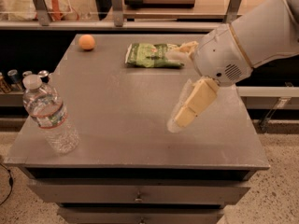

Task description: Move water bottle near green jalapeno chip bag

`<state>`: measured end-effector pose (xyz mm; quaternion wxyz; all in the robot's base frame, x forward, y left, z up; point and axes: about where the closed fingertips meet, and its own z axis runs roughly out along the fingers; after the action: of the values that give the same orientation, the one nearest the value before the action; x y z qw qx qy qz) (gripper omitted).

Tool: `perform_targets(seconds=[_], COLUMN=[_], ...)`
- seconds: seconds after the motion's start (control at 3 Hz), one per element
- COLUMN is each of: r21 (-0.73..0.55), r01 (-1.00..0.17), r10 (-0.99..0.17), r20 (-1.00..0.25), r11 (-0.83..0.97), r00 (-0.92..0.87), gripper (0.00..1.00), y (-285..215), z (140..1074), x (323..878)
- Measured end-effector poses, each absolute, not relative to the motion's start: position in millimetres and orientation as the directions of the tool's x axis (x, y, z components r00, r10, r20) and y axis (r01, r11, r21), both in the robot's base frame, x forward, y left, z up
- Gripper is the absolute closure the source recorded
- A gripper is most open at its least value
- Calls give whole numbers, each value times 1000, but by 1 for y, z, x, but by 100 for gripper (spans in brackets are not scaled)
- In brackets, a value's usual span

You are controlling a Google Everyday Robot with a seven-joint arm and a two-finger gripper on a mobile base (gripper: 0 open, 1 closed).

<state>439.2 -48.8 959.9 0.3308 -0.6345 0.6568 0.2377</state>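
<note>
The water bottle (49, 117), clear ribbed plastic with a white cap and a pale label band, stands upright at the front left corner of the grey table (121, 120). The green jalapeno chip bag (150, 55) lies flat at the back middle of the table. My gripper (173, 88) hangs over the right half of the table, open and empty. One cream finger (183, 52) reaches toward the bag's right end and the other finger (192, 105) points down and left. The gripper is far to the right of the bottle.
A small orange ball (86, 42) sits at the table's back left. Several small metal cans (24, 75) stand on a lower shelf left of the table. A railed counter (140, 17) runs behind the table. Drawers (138, 192) front it.
</note>
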Motion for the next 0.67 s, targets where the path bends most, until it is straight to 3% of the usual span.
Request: perform_targets(seconds=[0.67], r21=[-76], r01=[-994], r10=[-489], r20=[-872], r11=[81], r00=[26], gripper=[0], y=[-20], z=[920], x=[446])
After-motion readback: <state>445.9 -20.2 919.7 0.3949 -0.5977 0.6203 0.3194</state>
